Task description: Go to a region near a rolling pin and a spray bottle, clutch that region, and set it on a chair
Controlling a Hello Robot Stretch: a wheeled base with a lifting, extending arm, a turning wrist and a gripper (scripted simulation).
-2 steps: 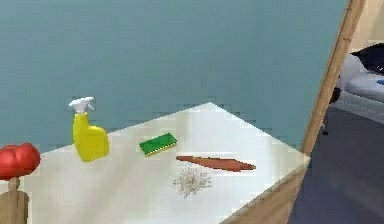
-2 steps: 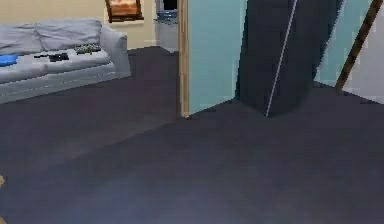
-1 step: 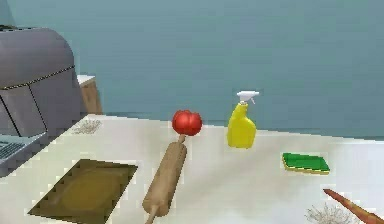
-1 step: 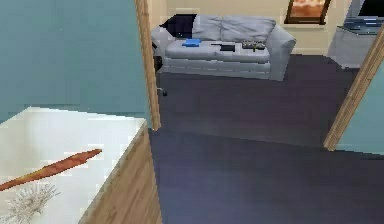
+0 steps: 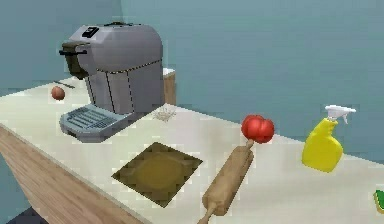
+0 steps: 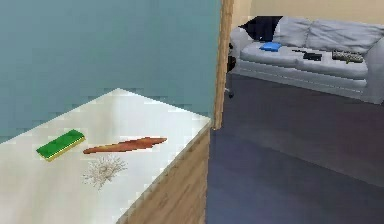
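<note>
Though beside rolling pin (image 5: 228, 178), tomato (image 5: 257, 127) near spray bottle (image 5: 325, 143).

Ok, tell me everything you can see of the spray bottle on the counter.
The spray bottle has a bright yellow, plastic-looking body that widens toward the base and narrows to a neck. It is topped by a white trigger head whose nozzle seems to aim toward the forward view's right. It stands upright on the pale countertop near the view's right side, touching only that surface. A red round thing and the wooden rolling pin lie apart to its left.
</note>
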